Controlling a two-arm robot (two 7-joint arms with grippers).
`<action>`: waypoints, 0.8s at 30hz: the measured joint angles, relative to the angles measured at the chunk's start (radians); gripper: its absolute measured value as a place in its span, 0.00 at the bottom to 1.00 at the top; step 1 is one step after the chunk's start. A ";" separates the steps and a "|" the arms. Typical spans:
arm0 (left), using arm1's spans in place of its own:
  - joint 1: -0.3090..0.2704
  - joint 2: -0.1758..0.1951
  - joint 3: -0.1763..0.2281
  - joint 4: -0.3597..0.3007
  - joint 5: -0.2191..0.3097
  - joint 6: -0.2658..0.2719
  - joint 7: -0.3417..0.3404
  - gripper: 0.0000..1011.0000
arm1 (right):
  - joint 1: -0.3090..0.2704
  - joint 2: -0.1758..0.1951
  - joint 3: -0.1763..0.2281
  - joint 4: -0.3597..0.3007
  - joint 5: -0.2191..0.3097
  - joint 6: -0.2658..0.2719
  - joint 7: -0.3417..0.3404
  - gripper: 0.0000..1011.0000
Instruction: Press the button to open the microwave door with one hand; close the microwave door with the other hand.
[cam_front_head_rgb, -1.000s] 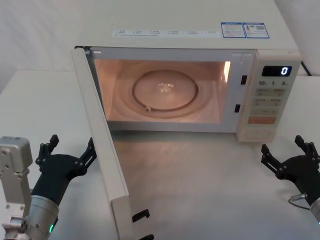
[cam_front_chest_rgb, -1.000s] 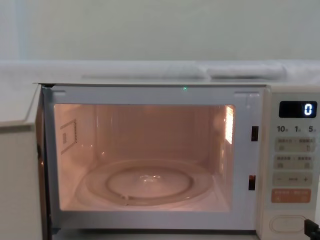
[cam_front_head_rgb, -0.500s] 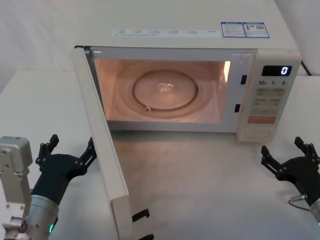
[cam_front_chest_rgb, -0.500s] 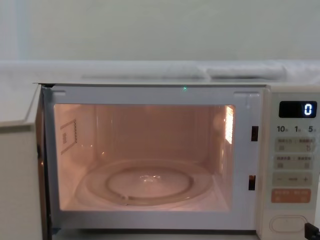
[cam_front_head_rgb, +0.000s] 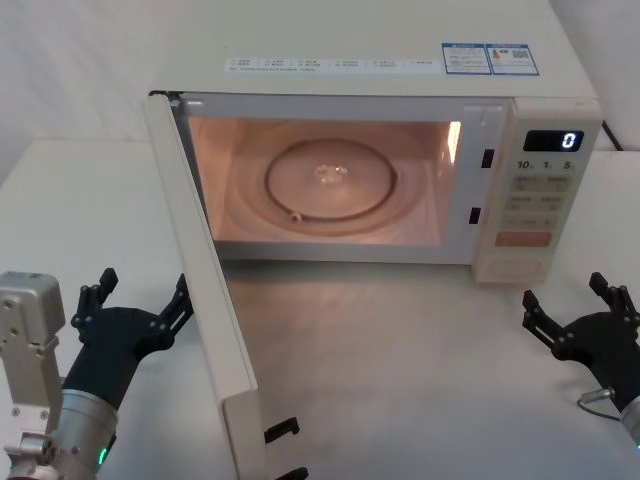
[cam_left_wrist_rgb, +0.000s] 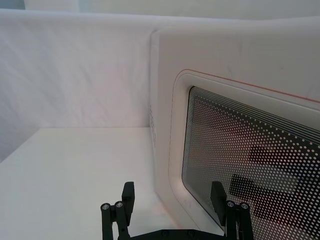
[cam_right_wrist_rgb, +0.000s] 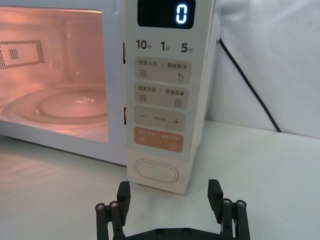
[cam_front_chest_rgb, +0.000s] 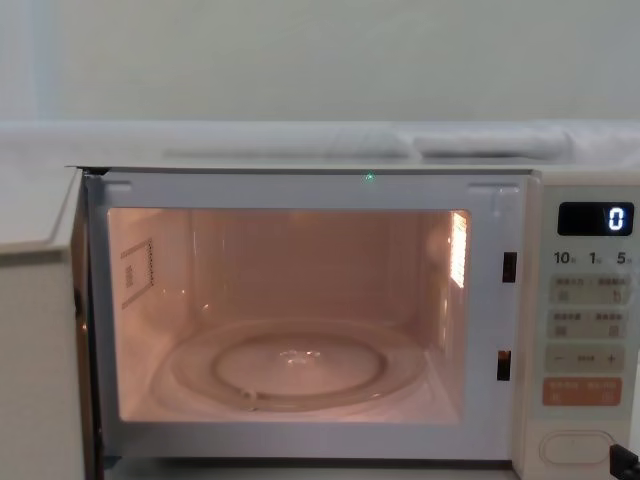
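Observation:
The microwave door (cam_front_head_rgb: 205, 290) stands wide open, swung out on its left hinge toward me, and its dotted dark window (cam_left_wrist_rgb: 240, 150) is close to the left wrist camera. The lit cavity (cam_front_chest_rgb: 290, 310) is exposed. My left gripper (cam_front_head_rgb: 140, 293) is open, low at the left, just outside the door's outer face and apart from it (cam_left_wrist_rgb: 173, 192). The cream pill-shaped button (cam_right_wrist_rgb: 156, 172) sits at the bottom of the control panel (cam_front_head_rgb: 522, 269) (cam_front_chest_rgb: 575, 447). My right gripper (cam_front_head_rgb: 567, 298) is open in front of that panel, a short way back from the button (cam_right_wrist_rgb: 169, 190).
A glass turntable (cam_front_head_rgb: 330, 180) lies in the cavity. The display (cam_right_wrist_rgb: 166, 13) reads 0, and an orange key (cam_right_wrist_rgb: 158, 141) sits above the button. A black cable (cam_right_wrist_rgb: 250, 85) runs down behind the microwave's right side. White table (cam_front_head_rgb: 400, 360) lies between the grippers.
My right gripper has held still in front of the control panel. The door and my left gripper have not moved.

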 joint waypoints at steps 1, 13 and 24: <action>0.000 0.000 0.000 0.000 0.000 0.000 0.000 0.99 | 0.000 0.000 0.000 0.000 0.000 0.000 0.000 0.99; 0.000 0.000 0.000 0.000 0.000 0.000 0.000 0.99 | 0.000 -0.001 0.000 -0.001 0.000 0.001 0.000 0.99; 0.000 0.000 0.000 0.000 0.000 0.000 0.000 0.99 | 0.000 -0.001 0.000 -0.001 0.000 0.001 -0.001 0.99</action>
